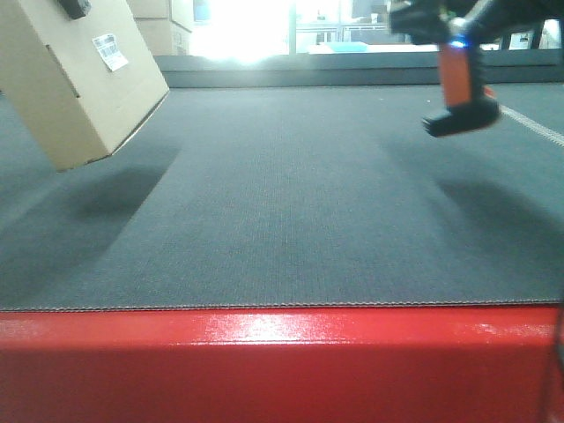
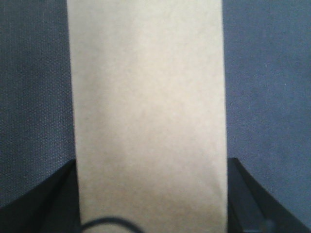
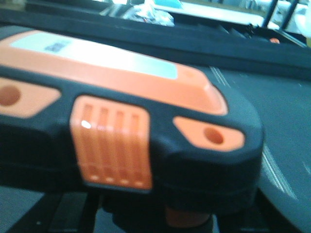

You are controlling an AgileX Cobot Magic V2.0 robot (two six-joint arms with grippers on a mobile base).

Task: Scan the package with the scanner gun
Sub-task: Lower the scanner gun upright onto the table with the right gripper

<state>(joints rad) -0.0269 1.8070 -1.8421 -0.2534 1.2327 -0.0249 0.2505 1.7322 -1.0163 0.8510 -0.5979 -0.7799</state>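
Above the grey tabletop (image 1: pixel 291 203), my left jaws clamp the tan package (image 1: pixel 70 79), which hangs tilted at far left. My right jaws grip the scanner gun (image 1: pixel 458 88) aloft at far right, handle hanging down, well apart from the package. The white barcode label (image 1: pixel 110 50) sits near the package's scanner-side edge.

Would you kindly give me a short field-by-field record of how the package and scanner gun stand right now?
package: off the grey mat, tilted, held by left gripper
barcode label: white, on the package's camera-facing side
scanner gun: aloft at right, held by right gripper, base down
spacing: package and scanner gun well apart, not touching
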